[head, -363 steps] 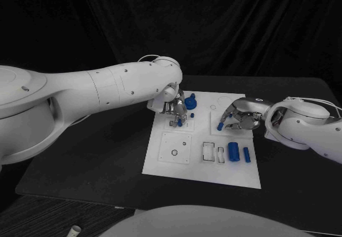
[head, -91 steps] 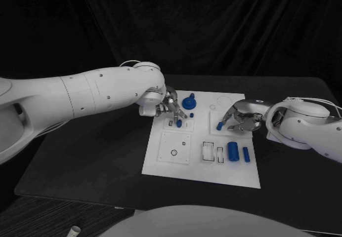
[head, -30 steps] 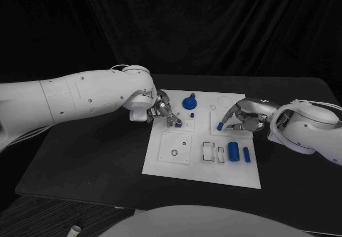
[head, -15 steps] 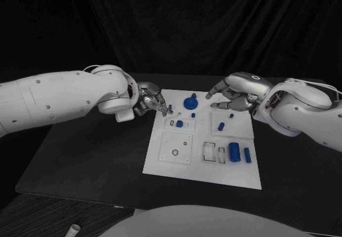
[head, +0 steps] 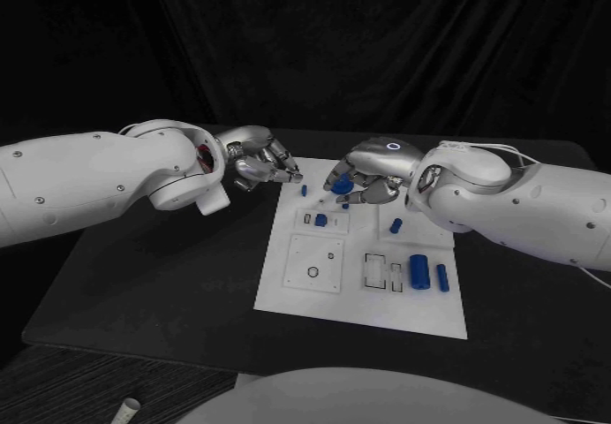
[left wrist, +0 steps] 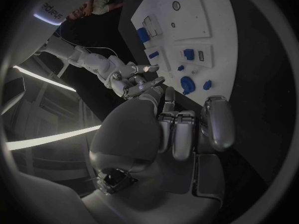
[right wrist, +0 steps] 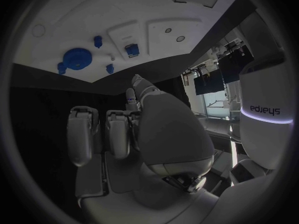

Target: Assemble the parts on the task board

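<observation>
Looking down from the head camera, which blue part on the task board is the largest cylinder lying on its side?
The thick blue cylinder near the task board's front right, beside a slimmer blue pin; the other parts are clearly smaller.

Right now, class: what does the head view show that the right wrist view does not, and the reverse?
Head view: the left hand, fingers curled, beside the task board, and the large blue cylinder. Right wrist view: the right hand from behind, fingers curled on nothing. Both: the board and the round blue part.
</observation>
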Robot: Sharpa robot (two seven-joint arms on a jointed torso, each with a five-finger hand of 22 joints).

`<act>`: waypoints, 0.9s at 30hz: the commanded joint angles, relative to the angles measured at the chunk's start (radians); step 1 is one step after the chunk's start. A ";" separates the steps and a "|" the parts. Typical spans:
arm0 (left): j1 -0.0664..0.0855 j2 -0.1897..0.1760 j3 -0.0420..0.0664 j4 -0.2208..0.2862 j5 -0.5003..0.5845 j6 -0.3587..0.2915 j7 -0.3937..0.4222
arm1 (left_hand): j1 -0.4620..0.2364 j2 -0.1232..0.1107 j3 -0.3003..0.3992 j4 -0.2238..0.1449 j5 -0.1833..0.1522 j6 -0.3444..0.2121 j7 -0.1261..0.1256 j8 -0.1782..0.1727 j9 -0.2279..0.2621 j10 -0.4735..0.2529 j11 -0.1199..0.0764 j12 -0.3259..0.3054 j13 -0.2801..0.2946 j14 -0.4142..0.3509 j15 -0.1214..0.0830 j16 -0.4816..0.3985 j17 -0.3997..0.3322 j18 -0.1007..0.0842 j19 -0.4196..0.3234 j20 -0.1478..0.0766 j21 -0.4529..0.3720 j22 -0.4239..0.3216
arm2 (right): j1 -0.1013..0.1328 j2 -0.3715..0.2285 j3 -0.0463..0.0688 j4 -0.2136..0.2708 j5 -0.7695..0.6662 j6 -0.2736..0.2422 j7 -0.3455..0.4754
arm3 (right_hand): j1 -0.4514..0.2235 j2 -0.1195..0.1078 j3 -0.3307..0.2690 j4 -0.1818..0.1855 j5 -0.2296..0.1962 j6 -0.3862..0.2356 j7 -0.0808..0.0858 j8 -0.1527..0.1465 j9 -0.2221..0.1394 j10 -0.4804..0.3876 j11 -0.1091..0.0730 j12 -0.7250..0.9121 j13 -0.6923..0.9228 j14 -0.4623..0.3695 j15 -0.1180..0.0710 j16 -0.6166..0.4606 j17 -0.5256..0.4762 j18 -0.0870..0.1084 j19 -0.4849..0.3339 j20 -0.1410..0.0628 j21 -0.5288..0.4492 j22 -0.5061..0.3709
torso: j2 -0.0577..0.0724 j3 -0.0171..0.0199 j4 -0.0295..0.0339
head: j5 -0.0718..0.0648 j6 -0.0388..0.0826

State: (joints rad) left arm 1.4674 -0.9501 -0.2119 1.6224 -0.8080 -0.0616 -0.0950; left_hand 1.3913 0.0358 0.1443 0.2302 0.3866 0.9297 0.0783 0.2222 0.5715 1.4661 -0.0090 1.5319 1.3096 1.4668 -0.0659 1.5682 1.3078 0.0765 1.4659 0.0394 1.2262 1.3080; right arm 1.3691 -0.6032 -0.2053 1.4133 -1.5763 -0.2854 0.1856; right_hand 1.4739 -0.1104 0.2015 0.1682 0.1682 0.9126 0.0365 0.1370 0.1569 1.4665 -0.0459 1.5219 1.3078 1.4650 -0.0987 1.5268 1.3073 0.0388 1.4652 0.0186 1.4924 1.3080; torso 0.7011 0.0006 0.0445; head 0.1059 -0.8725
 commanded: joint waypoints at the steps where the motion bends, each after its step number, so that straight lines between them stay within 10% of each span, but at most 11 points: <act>1: 0.003 -0.009 0.001 0.007 0.042 -0.067 0.106 | 0.013 -0.007 0.008 -0.001 0.012 0.011 0.002 -0.009 -0.019 0.090 0.007 0.007 0.246 0.104 0.007 0.003 0.263 -0.016 0.008 0.009 0.008 0.182 | -0.010 0.021 0.000 -0.021 -0.130 0.069 0.045 | 0.010 -0.005 -0.004 -0.005 -0.012 -0.016 -0.013 -0.015 -0.006 0.064 -0.013 0.006 0.186 0.091 -0.011 0.007 0.199 -0.021 0.073 -0.011 0.007 0.239 | 0.007 -0.0086 0.0170 | -0.011 0.000; 5: 0.003 -0.025 0.000 0.012 0.044 -0.078 0.109 | 0.017 -0.012 0.012 -0.001 0.022 0.017 0.003 -0.014 -0.031 0.090 0.007 0.007 0.246 0.104 0.007 0.003 0.263 -0.015 0.007 0.010 0.009 0.182 | -0.019 0.047 0.000 -0.044 -0.163 0.123 0.057 | 0.005 -0.014 -0.013 0.004 -0.037 -0.030 -0.022 -0.029 -0.014 0.065 -0.021 0.005 0.186 0.092 -0.019 0.009 0.203 -0.022 0.074 -0.019 0.012 0.241 | 0.015 -0.0186 0.0209 | -0.013 0.000; 13: 0.003 -0.046 0.000 0.018 0.046 -0.091 0.108 | 0.015 -0.018 0.012 0.003 0.030 0.021 0.004 -0.018 -0.041 0.088 0.008 0.004 0.244 0.104 0.008 0.003 0.263 -0.015 0.006 0.010 0.008 0.182 | -0.027 0.071 0.001 -0.067 -0.180 0.165 0.067 | -0.019 -0.030 -0.037 0.039 -0.099 -0.036 -0.026 -0.040 -0.022 0.063 -0.026 0.003 0.183 0.092 -0.023 0.010 0.206 -0.023 0.076 -0.024 0.015 0.242 | 0.028 -0.0260 0.0341 | -0.036 0.000; 18: 0.003 -0.049 0.000 0.020 0.046 -0.082 0.102 | 0.015 -0.019 0.012 0.003 0.031 0.021 0.004 -0.018 -0.042 0.088 0.008 0.003 0.244 0.104 0.008 0.003 0.263 -0.015 0.005 0.011 0.007 0.181 | -0.029 0.077 0.001 -0.074 -0.185 0.182 0.066 | 0.025 -0.026 -0.023 0.030 0.025 -0.021 -0.021 -0.039 -0.022 0.063 -0.023 0.002 0.182 0.093 -0.022 0.011 0.208 -0.023 0.075 -0.025 0.015 0.242 | 0.038 -0.0344 0.0431 | -0.051 0.000; 27: 0.003 -0.045 0.000 0.018 0.046 -0.069 0.093 | 0.015 -0.019 0.012 0.003 0.033 0.022 0.004 -0.018 -0.044 0.087 0.008 0.001 0.242 0.104 0.008 0.003 0.263 -0.014 0.004 0.011 0.005 0.181 | -0.033 0.081 0.001 -0.083 -0.236 0.185 0.044 | 0.048 -0.030 -0.008 0.011 0.118 -0.055 -0.026 -0.061 -0.029 0.061 -0.025 0.000 0.180 0.092 -0.025 0.010 0.207 -0.022 0.074 -0.027 0.014 0.241 | 0.044 -0.0424 0.0441 | -0.056 0.000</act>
State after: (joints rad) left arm 1.4675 -0.9969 -0.2126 1.6386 -0.7749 -0.1319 -0.0149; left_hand 1.4029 0.0242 0.1536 0.2317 0.4162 0.9452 0.0841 0.2090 0.5293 1.4659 -0.0088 1.5370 1.3097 1.4668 -0.0659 1.5682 1.3076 0.0765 1.4659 0.0465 1.2309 1.3077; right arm 1.3396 -0.5233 -0.2047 1.3319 -1.7697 -0.1203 0.2427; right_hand 1.5142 -0.1388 0.1914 0.1789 0.2879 0.8610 0.0106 0.0820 0.1291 1.4687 -0.0645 1.5219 1.3077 1.4658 -0.1192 1.5342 1.3073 0.0233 1.4658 -0.0009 1.5027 1.3076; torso 0.7422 -0.0377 0.0872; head 0.0511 -0.8725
